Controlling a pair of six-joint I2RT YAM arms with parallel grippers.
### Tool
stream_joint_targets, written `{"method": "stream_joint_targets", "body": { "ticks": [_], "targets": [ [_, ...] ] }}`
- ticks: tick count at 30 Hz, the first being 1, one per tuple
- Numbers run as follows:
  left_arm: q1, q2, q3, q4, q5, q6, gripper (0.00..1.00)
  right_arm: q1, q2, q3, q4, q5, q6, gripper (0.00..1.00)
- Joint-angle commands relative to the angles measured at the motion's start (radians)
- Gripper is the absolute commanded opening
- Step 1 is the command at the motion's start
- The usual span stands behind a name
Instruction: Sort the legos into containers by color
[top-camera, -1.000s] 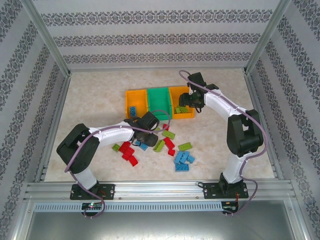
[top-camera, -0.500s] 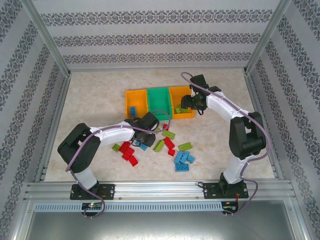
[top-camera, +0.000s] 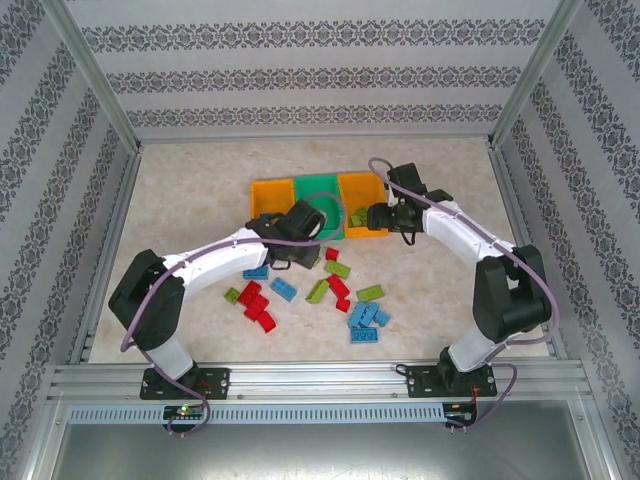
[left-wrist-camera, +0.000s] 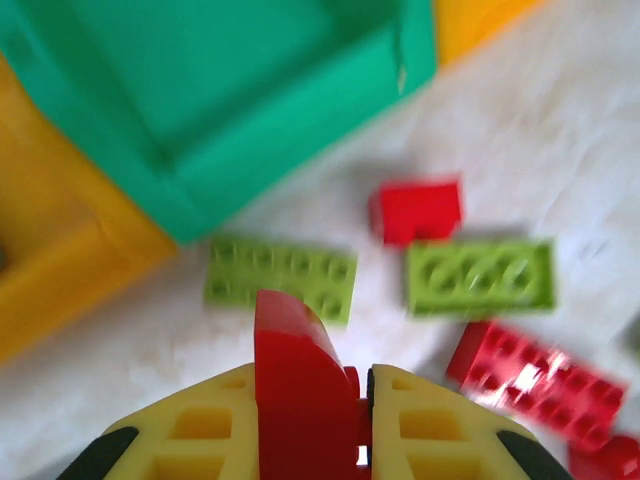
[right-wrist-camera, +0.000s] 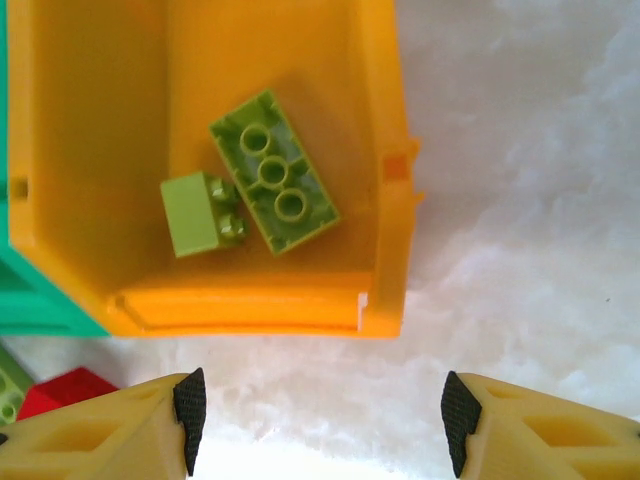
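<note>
The legos lie mostly loose on the desk, scattered at 6 o'clock from the containers, while two light green bricks already sit in the right orange bin. Our left gripper is clamped tight on a red brick, held clear of the desk just at 6 o'clock from the green bin. Our right gripper hovers about half open and empty, at 3 o'clock from the right orange bin. We see two risks. The red brick stands tall in a narrow pinch, so it may swivel or slip out short of a rim. And with both arms crowded at the bins, a hasty reach could knock them together or shove the containers.
</note>
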Motion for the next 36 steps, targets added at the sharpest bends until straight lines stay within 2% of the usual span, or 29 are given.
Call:
{"method": "stream_joint_targets", "body": {
  "ticks": [1, 10, 16, 20, 23, 26, 29, 33, 36],
  "targets": [
    [0.046, 0.027, 0.102, -0.015, -0.055, 0.000, 0.15, 0.039, -0.038, -0.057, 0.057, -0.020, -0.055, 0.67],
    [0.170, 0.388, 0.566, -0.203, 0.040, -0.039, 0.17, 0.142, -0.048, -0.135, 0.147, -0.099, -0.154, 0.64],
    [0.204, 0.494, 0.644, -0.219, 0.071, -0.116, 0.24, 0.200, -0.027, -0.156, 0.244, -0.139, -0.189, 0.68],
    [0.210, 0.497, 0.634, -0.195, 0.101, -0.151, 0.41, 0.237, 0.016, -0.132, 0.260, -0.173, -0.232, 0.69],
    [0.209, 0.483, 0.621, -0.183, 0.126, -0.172, 0.58, 0.262, 0.058, -0.096, 0.235, -0.176, -0.274, 0.69],
    [0.213, 0.445, 0.592, -0.149, 0.161, -0.207, 0.71, 0.271, 0.090, -0.078, 0.222, -0.182, -0.300, 0.68],
    [0.218, 0.401, 0.568, -0.120, 0.179, -0.244, 0.80, 0.277, 0.109, -0.072, 0.218, -0.186, -0.314, 0.68],
    [0.221, 0.355, 0.545, -0.110, 0.190, -0.279, 1.00, 0.287, 0.130, -0.068, 0.225, -0.191, -0.327, 0.68],
    [0.230, 0.327, 0.521, -0.105, 0.206, -0.314, 0.99, 0.290, 0.158, -0.052, 0.213, -0.179, -0.335, 0.66]
  ]
}}
